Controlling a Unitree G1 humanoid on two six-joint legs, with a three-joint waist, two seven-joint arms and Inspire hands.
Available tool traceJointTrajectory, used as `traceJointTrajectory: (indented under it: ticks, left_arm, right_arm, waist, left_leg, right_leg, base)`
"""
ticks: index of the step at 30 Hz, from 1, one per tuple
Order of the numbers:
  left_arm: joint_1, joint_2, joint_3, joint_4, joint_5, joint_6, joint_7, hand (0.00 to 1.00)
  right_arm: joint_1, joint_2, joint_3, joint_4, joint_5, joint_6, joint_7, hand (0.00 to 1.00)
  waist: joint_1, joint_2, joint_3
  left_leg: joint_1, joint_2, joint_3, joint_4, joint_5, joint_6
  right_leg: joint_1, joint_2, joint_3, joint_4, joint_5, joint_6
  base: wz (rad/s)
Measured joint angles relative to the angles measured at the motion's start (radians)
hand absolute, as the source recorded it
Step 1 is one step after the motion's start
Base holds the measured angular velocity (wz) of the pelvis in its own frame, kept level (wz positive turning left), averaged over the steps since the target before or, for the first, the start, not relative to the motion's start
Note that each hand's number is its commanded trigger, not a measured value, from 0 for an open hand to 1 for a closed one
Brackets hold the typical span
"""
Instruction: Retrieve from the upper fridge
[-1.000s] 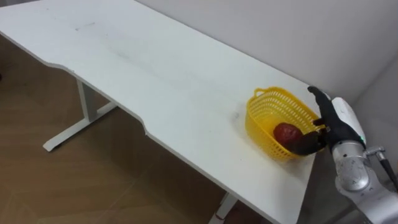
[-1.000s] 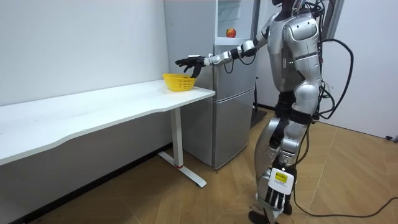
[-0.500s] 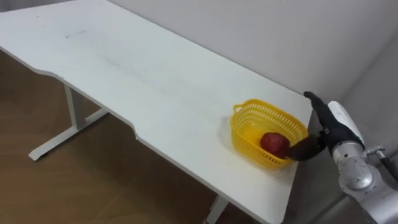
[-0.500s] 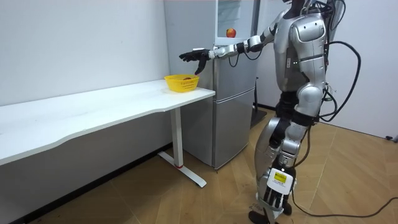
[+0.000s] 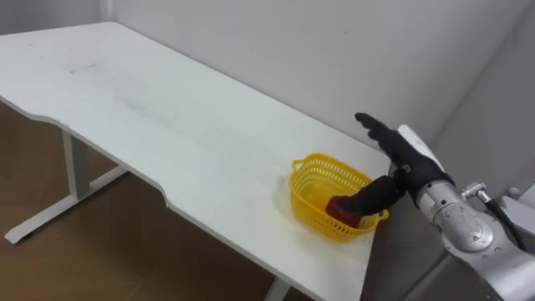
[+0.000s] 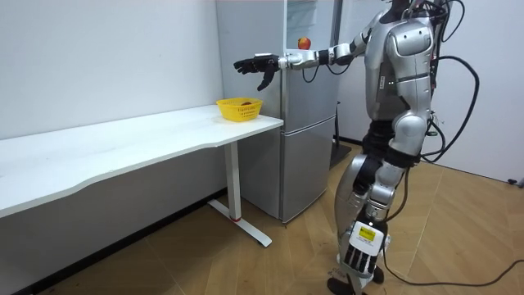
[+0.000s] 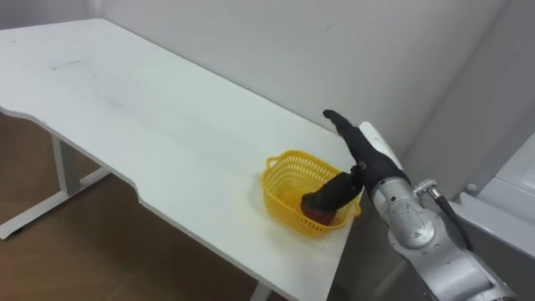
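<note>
Right hand: there it was, the right hand [image 5: 410,155], held up in the air over the table's end with the arm stretched out level from the shoulder.
Fingers: spread straight and relaxed, thumb hanging down, nothing in the grasp.
Gap: the room view showed the hand well clear above the yellow basket [image 5: 311,203], not touching it; from the head camera the dark thumb merely crossed in front of the basket's right side.
Yellow basket: sat upright on the white table [image 5: 167,109], right at the corner nearest the fridge [image 6: 307,156].
Task's thing: a red fruit [image 5: 338,209] lay down inside the basket against its near wall, half covered from the head camera by the thumb.
Fridge: grey, standing just beside the table's end; a small red-orange round thing [image 6: 304,43] showed at its upper part, and whether it sat inside or on the front I could not tell.
Robot: stood upright on the wooden floor [image 6: 246,262] in front of the fridge, body turned toward the table.
</note>
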Motion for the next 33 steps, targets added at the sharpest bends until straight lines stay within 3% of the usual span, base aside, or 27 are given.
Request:
traceJointTrajectory:
  ticks: [7, 12, 18, 22, 24, 25, 26, 28, 30, 33]
  left_arm:
    - [0.056, 0.003, 0.015, -0.033, 0.005, 0.008, -0.006, 0.0]
    - [0.07, -0.007, 0.036, -0.042, 0.004, 0.008, -0.001, 0.0]
    - [0.112, -0.015, 0.053, -0.064, 0.005, 0.008, -0.005, 0.0]
    - [0.135, -0.033, 0.117, -0.065, 0.006, 0.001, -0.004, 0.0]
    - [0.151, -0.051, 0.132, -0.069, 0.007, -0.001, -0.005, 0.0]
    - [0.153, -0.054, 0.132, -0.069, 0.006, -0.001, -0.006, 0.0]
    - [0.163, -0.058, 0.13, -0.068, 0.006, -0.003, -0.007, 0.0]
    - [0.161, -0.056, 0.131, -0.068, 0.006, -0.009, -0.006, 0.0]
    - [0.152, -0.056, 0.13, -0.067, 0.006, -0.02, -0.006, 0.0]
    - [0.138, -0.073, 0.13, -0.063, 0.004, -0.049, -0.009, 0.0]
  right_arm:
    - [0.07, -0.017, 0.0, -0.194, -0.012, 0.004, 0.049, 0.0]
    - [0.082, -0.017, 0.0, -0.301, 0.0, 0.004, 0.046, 0.0]
    - [0.091, -0.021, -0.022, -0.438, 0.079, 0.002, 0.046, 0.0]
    - [0.178, -0.022, -0.15, -0.611, 0.077, -0.011, 0.046, 0.0]
    - [0.226, -0.024, -0.212, -0.7, 0.093, -0.015, 0.05, 0.0]
    - [0.235, -0.025, -0.222, -0.719, 0.097, -0.022, 0.053, 0.0]
    - [0.258, -0.026, -0.238, -0.758, 0.113, -0.032, 0.062, 0.0]
    - [0.335, -0.027, -0.258, -0.829, 0.131, -0.044, 0.077, 0.0]
    - [0.414, -0.027, -0.261, -0.893, 0.128, -0.047, 0.094, 0.0]
    - [0.536, -0.024, -0.292, -0.94, 0.088, -0.048, 0.124, 0.0]
  waist:
    - [0.001, -0.01, -0.0081]
    - [0.002, 0.007, -0.0007]
    - [-0.026, 0.029, -0.0101]
    - [-0.06, 0.062, -0.0166]
    - [-0.082, 0.092, -0.0276]
    - [-0.087, 0.1, -0.0267]
    - [-0.103, 0.115, -0.0204]
    - [-0.121, 0.126, -0.0249]
    - [-0.144, 0.132, -0.0245]
    - [-0.162, 0.154, -0.0227]
  left_leg:
    - [0.023, 0.003, 0.005, -0.013, -0.001, -0.002]
    - [0.046, 0.003, 0.002, -0.013, -0.007, -0.002]
    - [0.072, 0.002, 0.0, -0.002, -0.02, 0.001]
    - [0.103, 0.003, 0.014, -0.013, -0.021, 0.003]
    - [0.12, 0.005, 0.026, -0.024, -0.023, 0.006]
    - [0.128, 0.005, 0.032, -0.03, -0.023, 0.007]
    - [0.141, 0.007, 0.044, -0.036, -0.023, 0.007]
    - [0.151, 0.011, 0.056, -0.05, -0.024, 0.007]
    - [0.151, 0.012, 0.061, -0.05, -0.023, 0.006]
    - [0.166, 0.017, 0.108, -0.052, -0.025, 0.004]
  right_leg:
    - [0.017, 0.006, 0.015, -0.009, 0.0, 0.0]
    - [0.046, 0.011, 0.029, -0.012, 0.0, 0.0]
    - [0.077, 0.016, 0.055, -0.025, -0.001, 0.001]
    - [0.099, 0.017, 0.107, -0.026, -0.001, 0.001]
    - [0.107, 0.016, 0.117, -0.025, -0.001, 0.002]
    - [0.111, 0.016, 0.126, -0.026, -0.001, 0.002]
    - [0.121, 0.017, 0.137, -0.026, -0.001, 0.002]
    - [0.123, 0.016, 0.14, -0.025, -0.002, 0.004]
    - [0.122, 0.017, 0.147, -0.025, -0.003, 0.005]
    - [0.117, 0.018, 0.177, -0.024, -0.003, 0.005]
  base:
    - [-0.01]
    - [0.0]
    - [0.01]
    - [-0.03]
    - [-0.28]
    - [-0.33]
    - [-0.25]
    - [-0.19]
    - [-0.14]
    - [-0.42]
